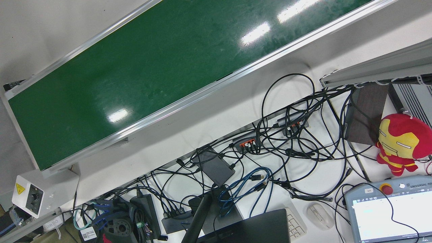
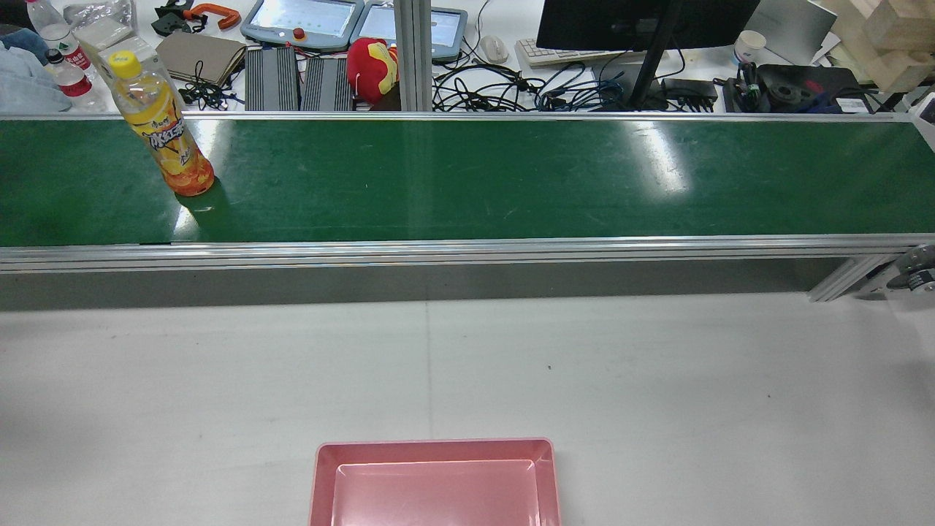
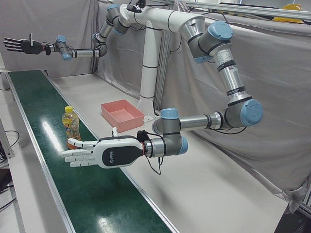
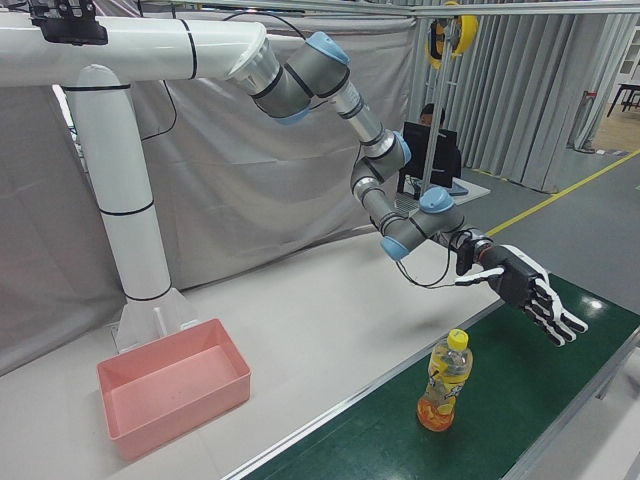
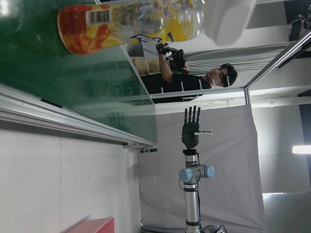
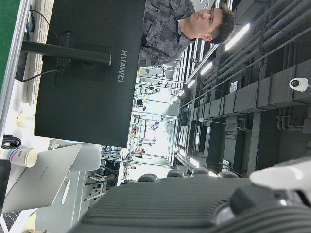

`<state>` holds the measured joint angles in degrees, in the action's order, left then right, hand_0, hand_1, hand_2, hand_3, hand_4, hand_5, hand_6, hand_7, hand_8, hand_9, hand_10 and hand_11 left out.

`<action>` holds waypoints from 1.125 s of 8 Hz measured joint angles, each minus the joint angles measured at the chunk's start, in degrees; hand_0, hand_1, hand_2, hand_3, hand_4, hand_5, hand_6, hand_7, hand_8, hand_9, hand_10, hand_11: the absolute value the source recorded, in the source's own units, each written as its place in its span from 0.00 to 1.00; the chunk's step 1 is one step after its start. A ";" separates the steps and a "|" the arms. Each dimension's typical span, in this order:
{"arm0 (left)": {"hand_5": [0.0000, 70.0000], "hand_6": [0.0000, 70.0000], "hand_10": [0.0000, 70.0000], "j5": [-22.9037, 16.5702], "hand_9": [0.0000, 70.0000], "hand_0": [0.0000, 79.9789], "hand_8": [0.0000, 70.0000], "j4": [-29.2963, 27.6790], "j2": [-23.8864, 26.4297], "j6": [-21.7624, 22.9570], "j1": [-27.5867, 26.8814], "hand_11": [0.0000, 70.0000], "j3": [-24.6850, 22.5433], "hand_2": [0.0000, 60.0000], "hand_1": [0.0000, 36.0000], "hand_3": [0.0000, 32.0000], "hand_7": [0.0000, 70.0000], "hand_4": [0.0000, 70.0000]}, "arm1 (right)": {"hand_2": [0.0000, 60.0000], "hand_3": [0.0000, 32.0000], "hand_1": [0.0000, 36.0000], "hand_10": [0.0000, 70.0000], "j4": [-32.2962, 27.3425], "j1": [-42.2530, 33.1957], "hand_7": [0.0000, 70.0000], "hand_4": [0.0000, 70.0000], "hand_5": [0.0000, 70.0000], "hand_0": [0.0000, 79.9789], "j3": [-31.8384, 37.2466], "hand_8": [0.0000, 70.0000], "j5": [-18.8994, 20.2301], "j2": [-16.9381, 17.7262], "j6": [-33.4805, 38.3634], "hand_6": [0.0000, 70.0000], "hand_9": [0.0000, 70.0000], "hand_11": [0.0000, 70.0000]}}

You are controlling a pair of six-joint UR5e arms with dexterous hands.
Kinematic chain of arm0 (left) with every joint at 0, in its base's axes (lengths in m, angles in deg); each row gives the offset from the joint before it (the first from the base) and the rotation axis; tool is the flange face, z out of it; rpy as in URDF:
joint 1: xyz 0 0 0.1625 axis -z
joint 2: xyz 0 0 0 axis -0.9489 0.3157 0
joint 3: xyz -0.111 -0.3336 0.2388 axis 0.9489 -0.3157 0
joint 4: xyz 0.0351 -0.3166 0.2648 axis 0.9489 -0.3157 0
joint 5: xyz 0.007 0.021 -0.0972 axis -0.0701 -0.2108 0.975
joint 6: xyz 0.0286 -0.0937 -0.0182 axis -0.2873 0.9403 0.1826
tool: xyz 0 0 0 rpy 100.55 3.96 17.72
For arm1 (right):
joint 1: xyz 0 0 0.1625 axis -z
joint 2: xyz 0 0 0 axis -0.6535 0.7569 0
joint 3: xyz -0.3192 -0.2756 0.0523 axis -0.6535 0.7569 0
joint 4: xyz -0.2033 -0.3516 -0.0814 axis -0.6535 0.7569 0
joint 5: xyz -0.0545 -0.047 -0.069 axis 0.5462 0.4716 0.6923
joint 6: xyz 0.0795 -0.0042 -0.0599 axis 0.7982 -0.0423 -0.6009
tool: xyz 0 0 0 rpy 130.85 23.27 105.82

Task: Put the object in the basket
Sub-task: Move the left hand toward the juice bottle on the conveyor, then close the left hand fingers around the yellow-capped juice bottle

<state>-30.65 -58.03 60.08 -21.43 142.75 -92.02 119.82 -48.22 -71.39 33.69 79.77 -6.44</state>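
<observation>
1. You are working at a pale counter point(image 2: 219, 365) with a green conveyor belt point(image 2: 467, 179) along its far side and a cluttered desk of cables and monitors beyond that.
2. Nearest the robot's base sits the pink basket point(image 2: 436, 482), empty, well apart from the belt.
3. Your left hand point(image 3: 104, 153) hovers over the belt with its fingers spread flat and nothing in it, just beside the bottle point(image 3: 71, 127).
4. The orange-drink bottle stands upright on the belt at the left end in the rear view point(image 2: 162, 126).
5. Your right hand point(image 3: 22, 46) is held high at the far end of the station, fingers splayed and empty.
6. The risk, as I judge it: the bottle is tall and narrow, so a sideways brush from those stretched fingers could tip it or roll it off the belt before you close round it.
</observation>
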 measured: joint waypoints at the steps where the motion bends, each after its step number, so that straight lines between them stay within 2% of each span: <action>1: 0.29 0.00 0.06 0.08 0.08 1.00 0.07 0.15 0.30 -0.47 -0.98 0.13 -0.29 0.00 0.30 0.06 0.00 0.12 | 0.00 0.00 0.00 0.00 0.00 0.00 0.00 0.00 0.00 0.00 0.00 0.00 0.01 0.00 0.00 0.00 0.00 0.00; 2: 0.27 0.00 0.05 1.23 0.08 1.00 0.08 1.03 1.67 -0.68 -2.93 0.11 -0.35 0.00 0.24 0.08 0.00 0.11 | 0.00 0.00 0.00 0.00 0.00 0.00 0.00 0.00 0.00 0.00 0.00 0.00 -0.01 0.00 0.00 0.00 0.00 0.00; 3: 0.29 0.00 0.04 4.03 0.07 1.00 0.07 1.97 3.10 -0.76 -5.34 0.10 -0.35 0.00 0.25 0.06 0.00 0.12 | 0.00 0.00 0.00 0.00 0.00 0.00 0.00 0.00 0.00 0.00 0.00 0.00 -0.02 0.00 0.00 0.00 0.00 0.00; 4: 0.31 0.00 0.05 6.76 0.08 1.00 0.07 2.55 3.87 -0.79 -7.68 0.11 -0.30 0.00 0.32 0.06 0.00 0.12 | 0.00 0.00 0.00 0.00 0.00 0.00 0.00 0.00 0.00 0.00 0.00 0.00 0.00 0.00 0.00 0.00 0.00 0.00; 5: 0.31 0.00 0.05 8.43 0.09 1.00 0.08 2.98 4.24 -0.90 -9.24 0.12 -0.18 0.00 0.31 0.05 0.00 0.12 | 0.00 0.00 0.00 0.00 0.00 0.00 0.00 0.00 0.00 0.00 0.00 0.00 -0.02 0.00 0.00 0.00 0.00 0.00; 6: 0.30 0.00 0.04 9.27 0.08 1.00 0.07 3.48 4.79 -1.50 -10.05 0.09 -0.07 0.00 0.25 0.07 0.00 0.10 | 0.00 0.00 0.00 0.00 0.00 0.00 0.00 0.00 0.00 0.00 0.00 0.00 -0.05 0.00 0.00 0.00 0.00 0.00; 9: 0.32 0.00 0.03 9.83 0.08 1.00 0.07 7.49 9.52 -3.85 -10.64 0.08 0.45 0.00 0.25 0.04 0.00 0.10 | 0.00 0.00 0.00 0.00 0.00 0.00 0.00 0.00 0.00 0.00 0.00 0.00 -0.05 0.00 0.00 0.00 0.00 0.00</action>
<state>-20.82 -50.55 69.61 -25.28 132.11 -91.57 119.81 -48.23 -71.39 33.64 79.76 -6.44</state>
